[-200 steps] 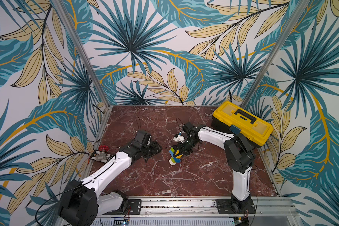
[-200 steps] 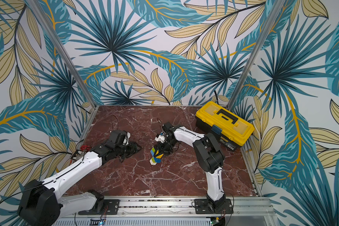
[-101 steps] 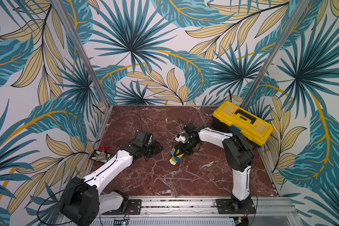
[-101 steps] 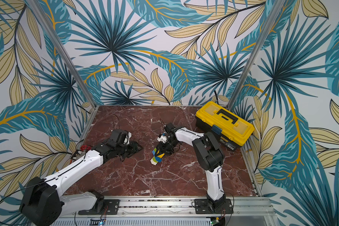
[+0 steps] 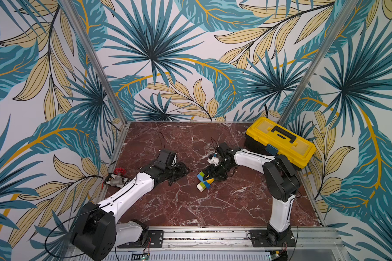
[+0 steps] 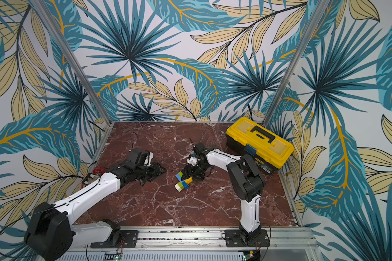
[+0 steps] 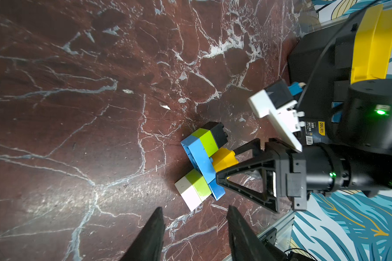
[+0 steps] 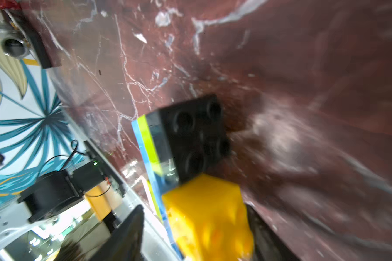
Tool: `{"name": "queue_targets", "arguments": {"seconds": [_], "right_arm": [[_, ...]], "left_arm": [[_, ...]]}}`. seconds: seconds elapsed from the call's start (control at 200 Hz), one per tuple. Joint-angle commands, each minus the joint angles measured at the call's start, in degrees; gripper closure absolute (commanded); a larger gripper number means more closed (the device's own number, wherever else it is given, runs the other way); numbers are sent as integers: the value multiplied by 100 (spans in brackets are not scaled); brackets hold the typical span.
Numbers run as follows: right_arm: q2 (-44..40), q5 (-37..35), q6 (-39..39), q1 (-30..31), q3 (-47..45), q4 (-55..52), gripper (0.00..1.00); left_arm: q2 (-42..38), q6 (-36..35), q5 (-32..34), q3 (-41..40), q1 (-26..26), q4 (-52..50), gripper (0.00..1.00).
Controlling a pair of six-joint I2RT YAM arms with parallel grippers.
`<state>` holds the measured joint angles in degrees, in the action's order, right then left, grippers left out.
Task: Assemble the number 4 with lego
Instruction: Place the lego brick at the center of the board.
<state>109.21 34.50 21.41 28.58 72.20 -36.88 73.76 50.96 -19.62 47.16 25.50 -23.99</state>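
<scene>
A flat figure of joined lego (image 5: 203, 180) (image 6: 182, 180) lies mid-table. In the left wrist view it has a long light-blue brick (image 7: 199, 156) with a lime-green brick (image 7: 207, 142) and a black brick (image 7: 218, 133) on one side. A yellow brick (image 7: 224, 159) and a lime-and-white pair (image 7: 190, 189) continue from it. My right gripper (image 5: 209, 178) (image 7: 226, 163) (image 8: 195, 210) is open and straddles the yellow brick (image 8: 208, 214), with a gap at one finger. My left gripper (image 5: 186, 169) (image 7: 195, 207) is open and empty, just short of the white end.
A big yellow toolbox (image 5: 281, 142) (image 6: 260, 142) stands at the back right, close behind the right arm. A small red-handled valve part (image 5: 117, 178) lies at the table's left edge. Metal posts and a front rail (image 5: 213, 235) border the marble top.
The right gripper's jaws have spread apart around the yellow brick. The figure and the left arm have hardly moved.
</scene>
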Motion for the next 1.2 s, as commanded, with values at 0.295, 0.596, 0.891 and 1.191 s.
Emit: {"name": "queue_targets", "arguments": {"seconds": [0.295, 0.596, 0.891, 1.191], "right_arm": [[-1082, -3278, 1076, 1243, -412, -599, 19], [-374, -3631, 1433, 1713, -137, -574, 22], [-409, -3906, 1361, 1712, -271, -779, 25], [-486, -4049, 1445, 1592, -188, -877, 26]], "left_arm": [[1239, -140, -156, 620, -65, 638, 56], [2095, -283, 53, 1022, -73, 988, 60], [2660, -286, -53, 1062, -78, 1354, 65], [2659, -225, -132, 961, 83, 1336, 76]]}}
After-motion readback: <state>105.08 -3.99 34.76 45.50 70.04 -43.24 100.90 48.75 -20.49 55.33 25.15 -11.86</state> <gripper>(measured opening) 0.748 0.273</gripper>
